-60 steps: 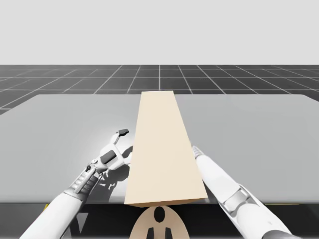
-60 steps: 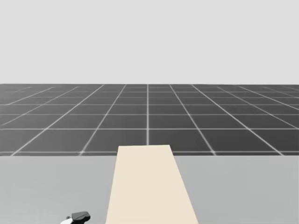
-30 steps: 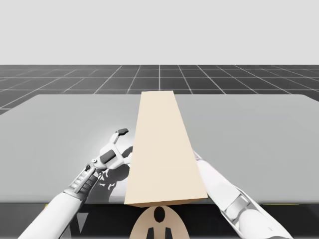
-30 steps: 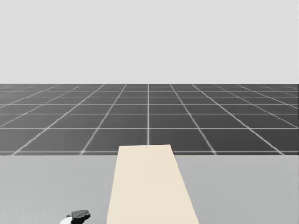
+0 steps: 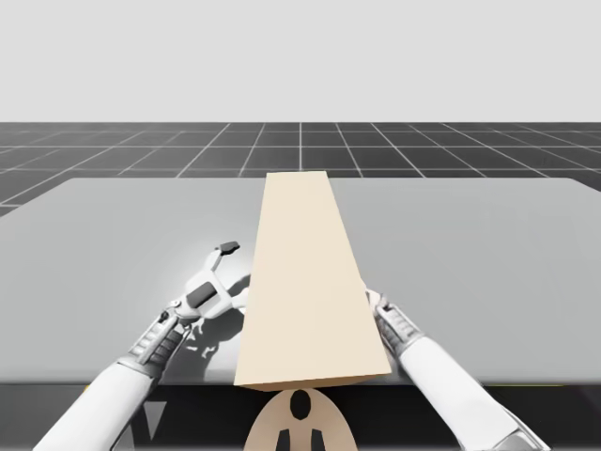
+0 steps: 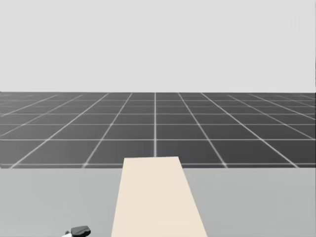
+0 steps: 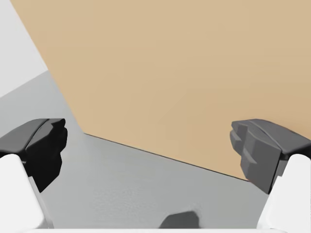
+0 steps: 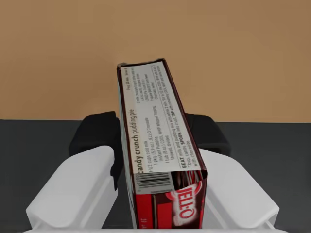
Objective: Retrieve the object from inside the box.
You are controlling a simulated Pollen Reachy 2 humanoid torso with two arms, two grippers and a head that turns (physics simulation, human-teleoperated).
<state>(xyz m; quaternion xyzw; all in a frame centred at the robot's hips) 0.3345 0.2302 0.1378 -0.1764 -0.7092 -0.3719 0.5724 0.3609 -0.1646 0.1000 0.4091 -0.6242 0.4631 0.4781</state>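
Both fingers of my right gripper (image 8: 153, 138) clamp the red-and-white rectangular carton (image 8: 146, 102) between them, with the wall of the long tan cardboard box (image 8: 155, 43) just ahead. My left gripper (image 7: 146, 145) gapes, facing that box. Snagging the wall could twist the carton loose.

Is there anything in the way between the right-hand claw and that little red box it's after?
Nothing visible does. The right gripper holds the red box between its fingers, one on each side. The wall of the big tan box stands ahead of them, not in between.
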